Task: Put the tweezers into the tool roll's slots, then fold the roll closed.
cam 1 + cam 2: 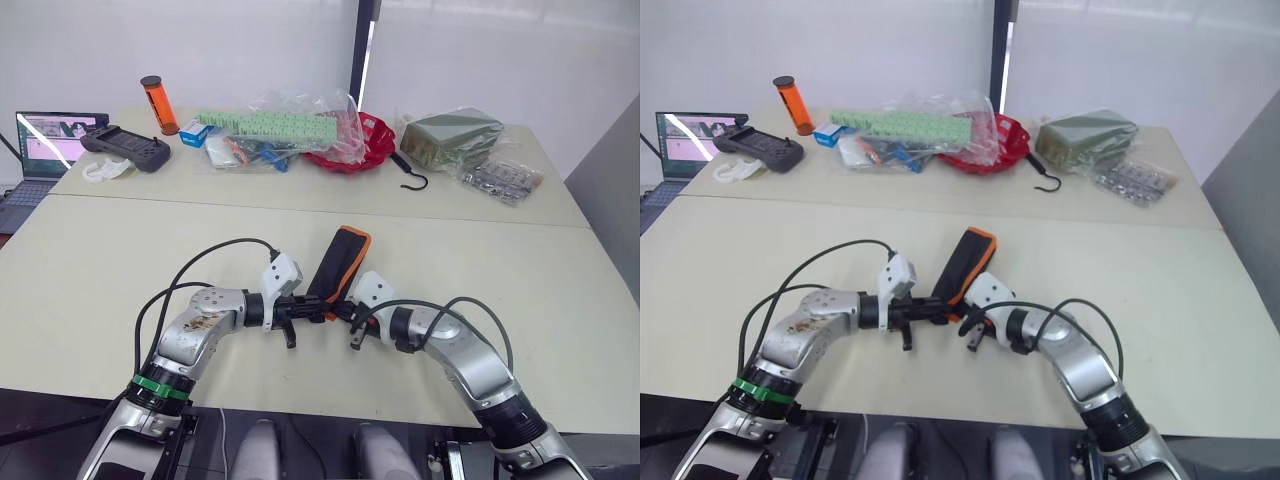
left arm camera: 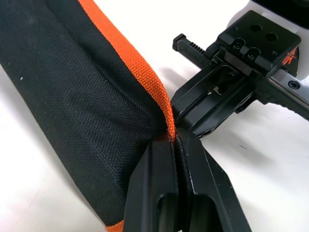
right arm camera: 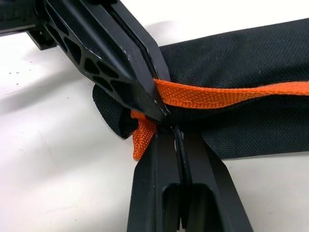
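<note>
Between both hands, folded tool roll (image 1: 338,264)

tool roll (image 1: 338,262): black weave, orange trim | fingers (image 2: 193,159): black | counter (image 1: 520,270): cream | bowl (image 1: 362,150): red, probably | bag (image 1: 450,135): dark green

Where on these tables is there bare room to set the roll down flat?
Bare top lies on both sides of the tool roll, and between it and the seam to the far table. That far table is crowded: orange bottle, plastic bags, red bowl, green bag.
</note>
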